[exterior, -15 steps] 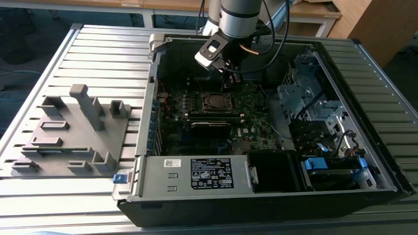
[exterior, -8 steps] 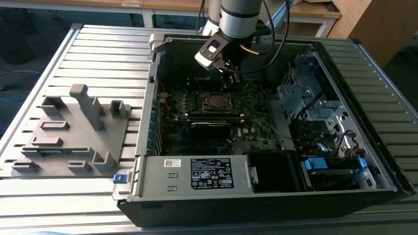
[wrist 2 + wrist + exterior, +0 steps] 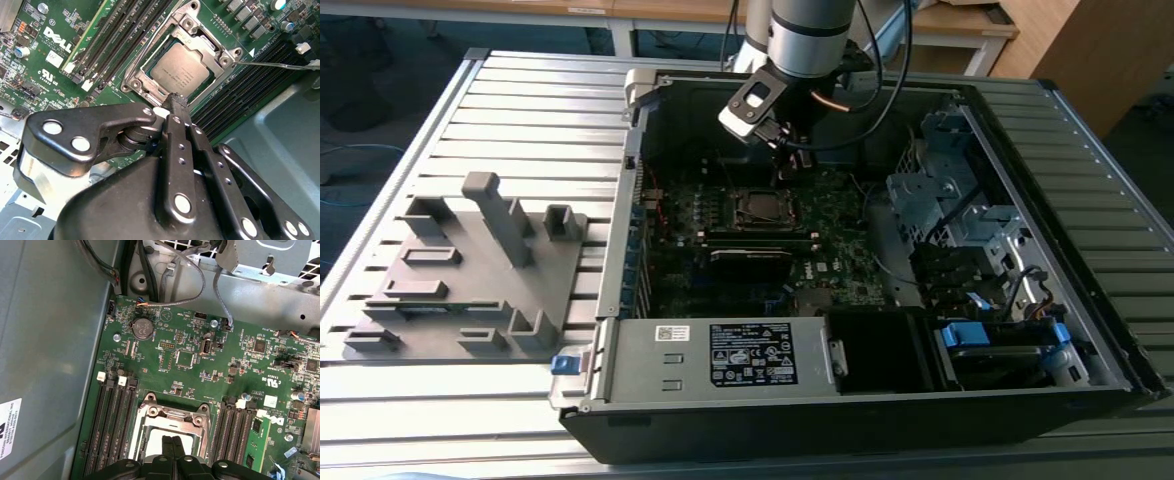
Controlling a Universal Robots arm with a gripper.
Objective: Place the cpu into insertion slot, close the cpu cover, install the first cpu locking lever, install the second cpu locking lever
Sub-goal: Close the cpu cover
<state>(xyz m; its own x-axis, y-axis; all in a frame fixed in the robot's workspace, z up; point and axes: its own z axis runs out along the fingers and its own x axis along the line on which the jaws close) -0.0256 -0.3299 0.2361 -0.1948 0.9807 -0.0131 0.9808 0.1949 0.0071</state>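
Note:
The cpu (image 3: 182,70) lies flat in the insertion slot (image 3: 758,207) on the green motherboard, its dull silver top showing. The cpu cover (image 3: 200,37) lies down over it, its silvery frame ringing the chip. One thin locking lever (image 3: 275,64) sticks out sideways from the socket corner. My gripper (image 3: 175,100) hovers just above the socket's edge, shut, with nothing between its black fingers. In the first wrist view the gripper (image 3: 172,439) hangs over the cpu cover (image 3: 172,412). In the exterior view the gripper (image 3: 787,160) is just behind the socket.
Black memory slots (image 3: 115,35) flank the socket on both sides. Cables (image 3: 175,270) and the case wall (image 3: 50,340) stand close by. A drive cage (image 3: 947,190) fills the exterior view's right, the power supply (image 3: 720,355) the front. A grey fixture plate (image 3: 467,270) lies outside the case.

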